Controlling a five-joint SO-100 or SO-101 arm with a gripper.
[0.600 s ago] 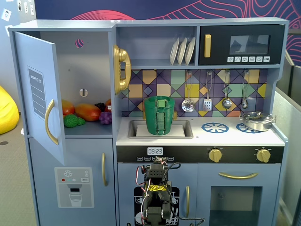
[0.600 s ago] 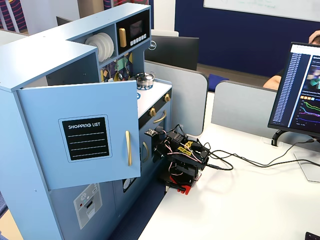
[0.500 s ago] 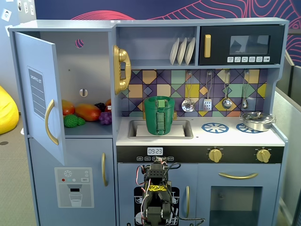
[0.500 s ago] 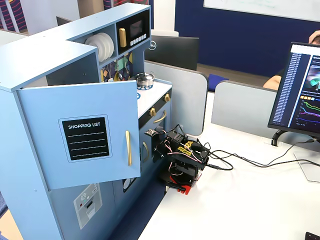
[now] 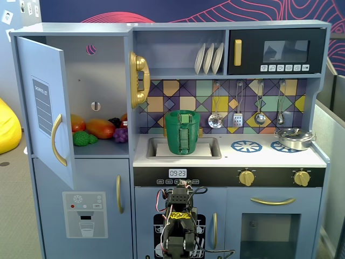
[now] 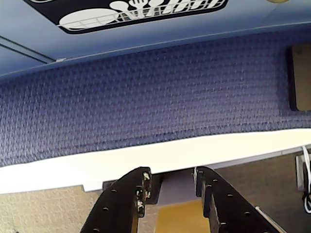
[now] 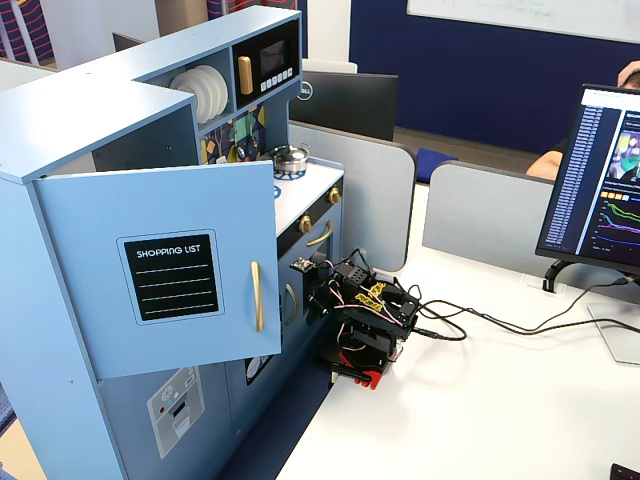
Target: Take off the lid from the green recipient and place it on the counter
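The green recipient (image 5: 183,135) stands in the sink recess of the white counter (image 5: 269,156) in a fixed view. Its lid (image 5: 182,113) lies flat on top of it. A lighter green handle strip runs down the pot's front. My arm (image 5: 179,216) is folded low in front of the kitchen's lower doors, far below the pot, and it also shows in a fixed view (image 7: 365,320). In the wrist view my gripper (image 6: 170,177) points at the blue floor mat, jaws apart with nothing between them. The pot is hidden behind the open door in the side fixed view.
A silver pan (image 5: 295,138) sits on the right burner. The fridge door (image 5: 46,108) stands open at left, with toy fruit (image 5: 99,128) on its shelf. Utensils hang on the back wall. A monitor (image 7: 600,180) and cables lie on the white table (image 7: 480,400).
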